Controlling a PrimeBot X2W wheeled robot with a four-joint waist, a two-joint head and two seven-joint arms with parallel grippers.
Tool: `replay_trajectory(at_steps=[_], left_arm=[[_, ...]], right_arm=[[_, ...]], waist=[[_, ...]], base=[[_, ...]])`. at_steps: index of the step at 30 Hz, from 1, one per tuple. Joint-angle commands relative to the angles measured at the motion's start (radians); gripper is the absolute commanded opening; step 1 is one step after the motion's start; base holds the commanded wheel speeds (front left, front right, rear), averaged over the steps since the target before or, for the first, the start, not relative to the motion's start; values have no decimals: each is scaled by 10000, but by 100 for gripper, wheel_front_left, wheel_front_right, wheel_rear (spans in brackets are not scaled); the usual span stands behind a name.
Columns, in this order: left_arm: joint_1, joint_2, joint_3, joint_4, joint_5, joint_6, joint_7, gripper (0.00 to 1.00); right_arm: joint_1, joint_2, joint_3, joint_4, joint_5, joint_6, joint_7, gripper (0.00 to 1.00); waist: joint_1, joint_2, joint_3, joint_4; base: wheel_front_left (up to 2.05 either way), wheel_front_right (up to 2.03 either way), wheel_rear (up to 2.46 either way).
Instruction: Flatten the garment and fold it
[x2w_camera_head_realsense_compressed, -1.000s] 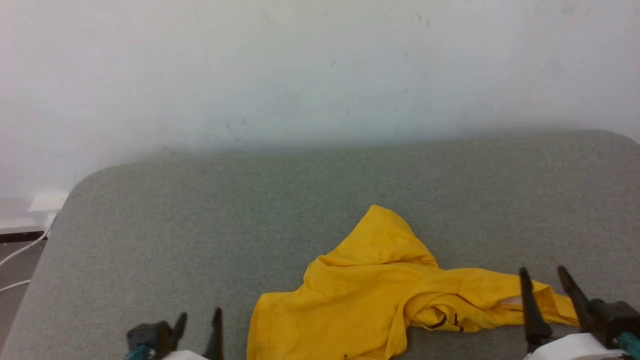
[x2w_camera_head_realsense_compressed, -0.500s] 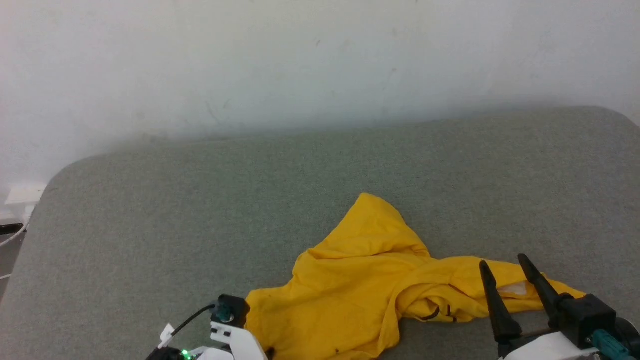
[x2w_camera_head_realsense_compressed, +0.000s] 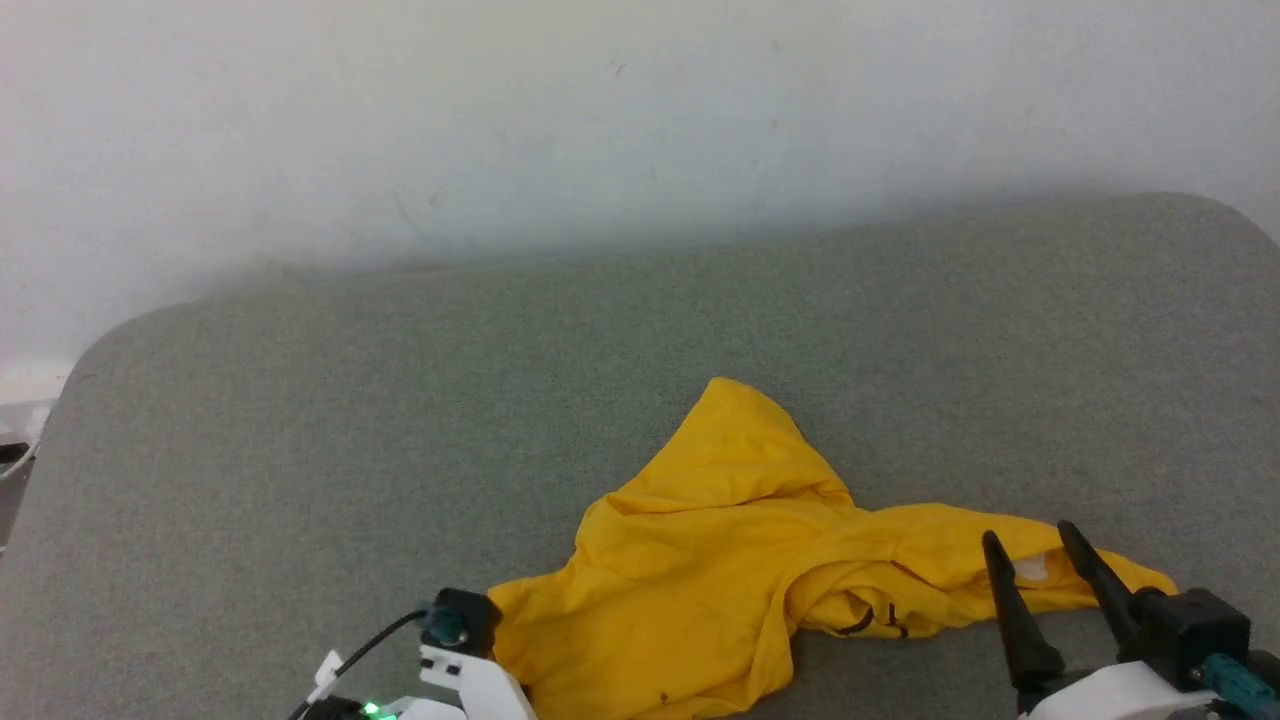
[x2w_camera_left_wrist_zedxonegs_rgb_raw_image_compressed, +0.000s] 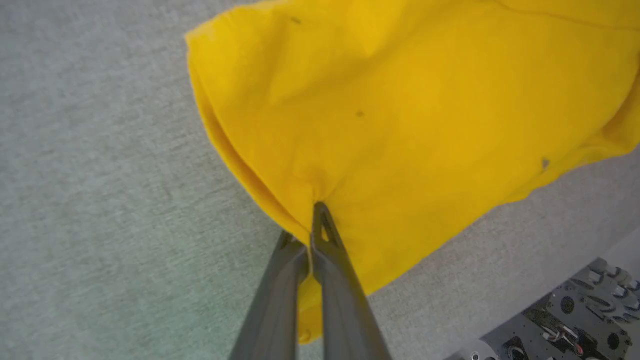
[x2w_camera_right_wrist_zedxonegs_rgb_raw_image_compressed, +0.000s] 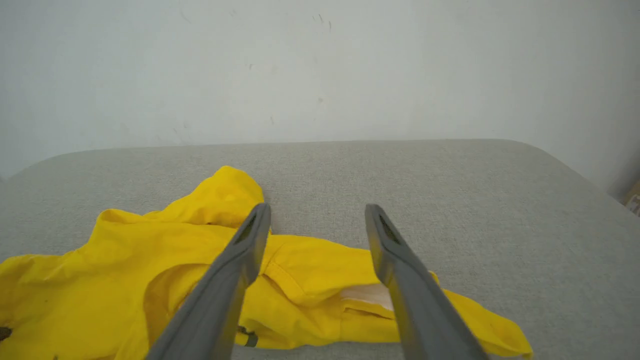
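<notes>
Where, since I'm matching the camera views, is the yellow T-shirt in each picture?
Head view: yellow T-shirt, lower centre to right.
Left wrist view: upper centre and right, pinched by the left gripper.
Right wrist view: lower left to centre.
Shared landmark: the grey cushion beneath it.

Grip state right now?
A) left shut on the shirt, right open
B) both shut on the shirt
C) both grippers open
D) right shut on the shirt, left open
A: in the left wrist view the left gripper has its fingers pinched together on the edge of the shirt, while in the right wrist view the right gripper has its fingers spread wide, clamping nothing.
</notes>
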Motion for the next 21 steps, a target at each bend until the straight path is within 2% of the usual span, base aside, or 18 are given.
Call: replay_trajectory(at_steps=[1,4,9,15,21], left_arm=[[398,58,261,-187,1,403,-423,0],[679,257,918,-1120,-28,1012,-1185,0],[1161,580,1631,-2424,-94,1594,-1647,0],[1478,719,2008,-3121,-237,1899,-1677,0],[1454,701,1972,-3384,-270,1962,-1657,0]], right_arm=[[-62,-58,-198,151,72,-9,151,100],[-75,-119,-672,429,224,-9,453,100],[-371,-517,-1266,1318,805,-9,1361,100],[-1236,-1292,-1381,3008,1740,-9,2838,100],[-2234,-1912,-622,4322,2485,-9,4317,100]], waist=[[-1,0,-18,56],[-1,0,-60,192],[-1,0,-96,350],[-1,0,8,417],[-1,0,286,483]], base=[[0,0,0],[0,0,0],[0,0,0],[0,0,0],[0,0,0]])
